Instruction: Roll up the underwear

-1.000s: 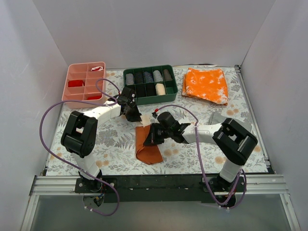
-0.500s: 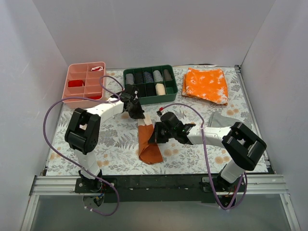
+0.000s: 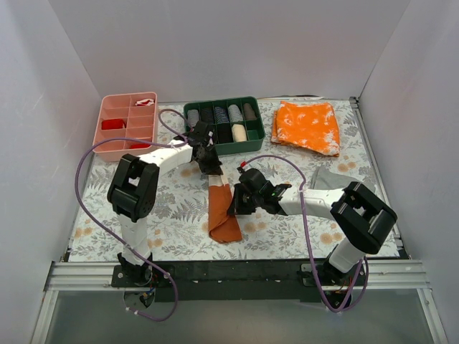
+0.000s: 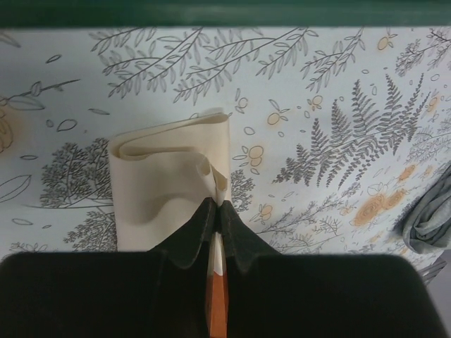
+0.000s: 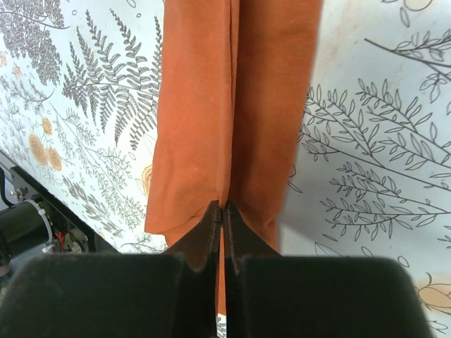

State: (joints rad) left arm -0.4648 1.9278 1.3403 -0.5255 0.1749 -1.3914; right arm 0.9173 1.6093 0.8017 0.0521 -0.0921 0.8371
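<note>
The underwear (image 3: 223,213) lies as a long folded strip on the mat's middle, rust-brown orange with a cream end toward the back. My left gripper (image 3: 214,172) is shut on that cream end (image 4: 169,179), pinching the cloth edge between its jaws (image 4: 215,205). My right gripper (image 3: 234,203) is shut on a fold of the rust side (image 5: 232,113), its closed tips (image 5: 223,205) meeting at the strip's middle crease. The strip's near end rests on the mat.
A green tray (image 3: 223,126) of rolled cloths stands just behind the left gripper. A pink tray (image 3: 126,127) is at back left. A bright orange speckled cloth (image 3: 307,126) lies at back right. A grey cloth (image 3: 328,177) lies right, also in the left wrist view (image 4: 428,225).
Both grippers have moved right and back with the underwear. The strip has stretched out narrower and longer, its far end drawn nearer the green tray.
</note>
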